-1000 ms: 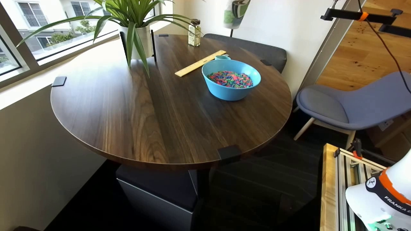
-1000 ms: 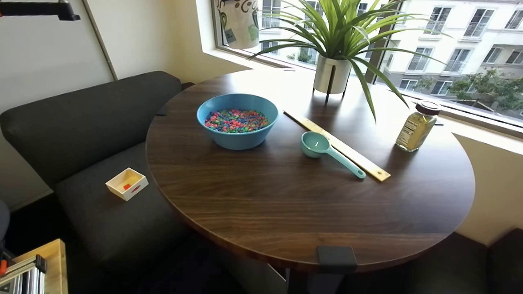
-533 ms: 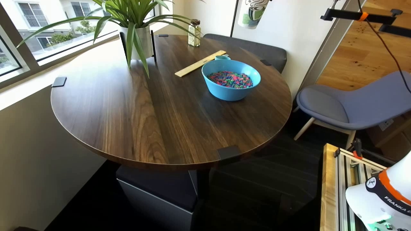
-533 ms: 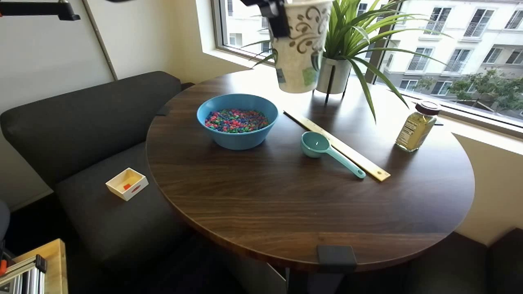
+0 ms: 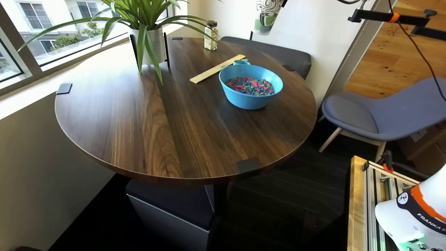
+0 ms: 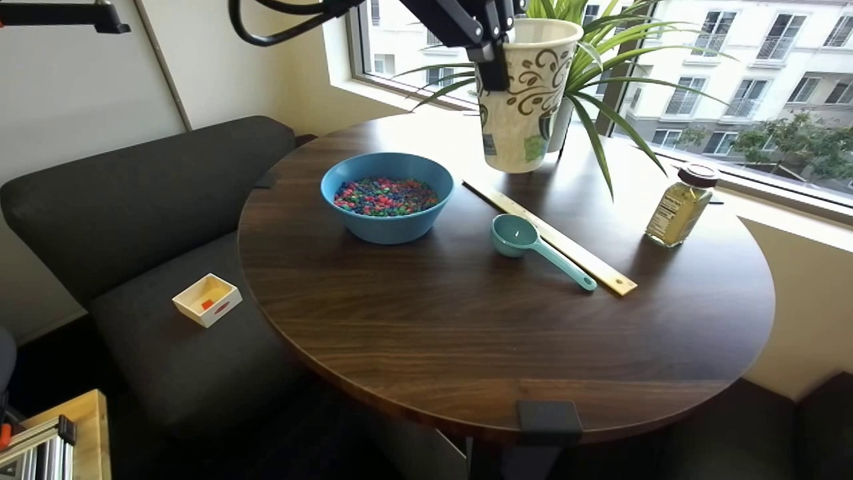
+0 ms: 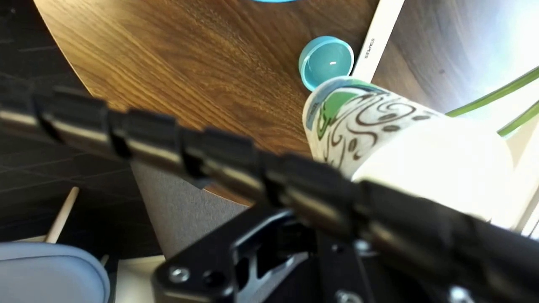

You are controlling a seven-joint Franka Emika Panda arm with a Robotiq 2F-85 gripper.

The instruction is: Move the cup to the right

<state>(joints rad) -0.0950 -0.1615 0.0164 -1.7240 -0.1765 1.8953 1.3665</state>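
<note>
The cup (image 6: 526, 113) is tall, cream-white paper with brown swirls and green patches. It hangs in the air above the far part of the table (image 6: 426, 313), upright or nearly so. My gripper (image 6: 498, 72) is shut on it near its rim; one dark finger shows against the cup's side and the other is hidden. In an exterior view only the cup's lower part (image 5: 267, 17) shows at the top edge. In the wrist view the cup (image 7: 358, 122) points toward the table, and a black hose (image 7: 236, 168) hides my fingertips.
A blue bowl (image 6: 386, 230) of coloured pellets stands left of the cup. A teal scoop (image 6: 516, 233) and a wooden ruler (image 6: 573, 250) lie on the table. A glass bottle (image 6: 676, 213) and a potted plant (image 5: 151, 45) stand near the window. A small box (image 6: 208, 300) sits on the bench.
In an exterior view my gripper has come into sight with the cup and moved it right and down, now in front of the plant. The bowl, scoop, ruler and bottle have not moved.
</note>
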